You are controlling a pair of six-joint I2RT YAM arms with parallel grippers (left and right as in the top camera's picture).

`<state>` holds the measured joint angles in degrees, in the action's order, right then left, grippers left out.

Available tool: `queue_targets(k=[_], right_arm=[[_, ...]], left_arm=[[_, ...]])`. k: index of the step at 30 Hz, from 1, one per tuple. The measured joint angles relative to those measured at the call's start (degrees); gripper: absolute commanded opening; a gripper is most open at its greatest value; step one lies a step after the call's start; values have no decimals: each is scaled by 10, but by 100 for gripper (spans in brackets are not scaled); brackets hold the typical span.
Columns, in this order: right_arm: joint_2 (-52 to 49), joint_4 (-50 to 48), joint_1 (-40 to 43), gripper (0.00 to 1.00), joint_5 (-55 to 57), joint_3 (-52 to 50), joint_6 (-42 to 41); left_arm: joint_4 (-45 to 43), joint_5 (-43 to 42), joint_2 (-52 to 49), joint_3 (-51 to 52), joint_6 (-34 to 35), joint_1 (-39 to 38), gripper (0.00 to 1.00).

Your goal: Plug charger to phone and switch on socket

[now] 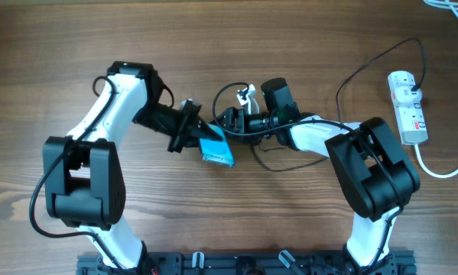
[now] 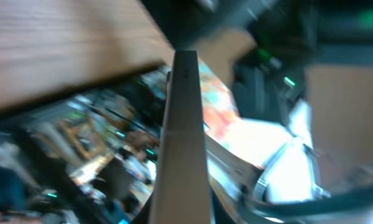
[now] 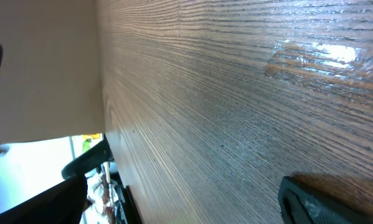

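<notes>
My left gripper (image 1: 192,131) is shut on the phone (image 1: 216,150) and holds it tilted at the table's middle, turquoise screen up. In the left wrist view the phone shows edge-on as a pale strip (image 2: 184,143). My right gripper (image 1: 229,120) is right next to the phone's upper end. In the right wrist view both finger tips show, at the lower left and lower right, with bare wood where the jaws would meet. The charger's black cable (image 1: 340,103) runs from the socket (image 1: 408,107) along my right arm and loops below it. Its tip is hidden.
The socket lies at the far right edge, its thick white lead (image 1: 435,169) curling below it. Another pale cable (image 1: 452,11) crosses the top right corner. Both arm bases stand at the table's front edge.
</notes>
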<state>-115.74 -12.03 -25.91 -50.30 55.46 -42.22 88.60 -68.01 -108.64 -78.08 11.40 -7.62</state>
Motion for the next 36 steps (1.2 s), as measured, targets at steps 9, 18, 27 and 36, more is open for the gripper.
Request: queue_targets(k=[9, 18, 27, 36], right_arm=[[0, 0, 0, 100, 8, 2, -37], [0, 0, 0, 100, 9, 2, -43], [32, 73, 0, 99, 28, 2, -19], [177, 552, 2, 92, 355, 175, 225]], left_arm=[[35, -189, 0, 0, 0, -25, 4], [77, -198, 0, 0, 9, -25, 4], [77, -199, 0, 0, 31, -25, 4], [76, -200, 0, 0, 39, -25, 4]])
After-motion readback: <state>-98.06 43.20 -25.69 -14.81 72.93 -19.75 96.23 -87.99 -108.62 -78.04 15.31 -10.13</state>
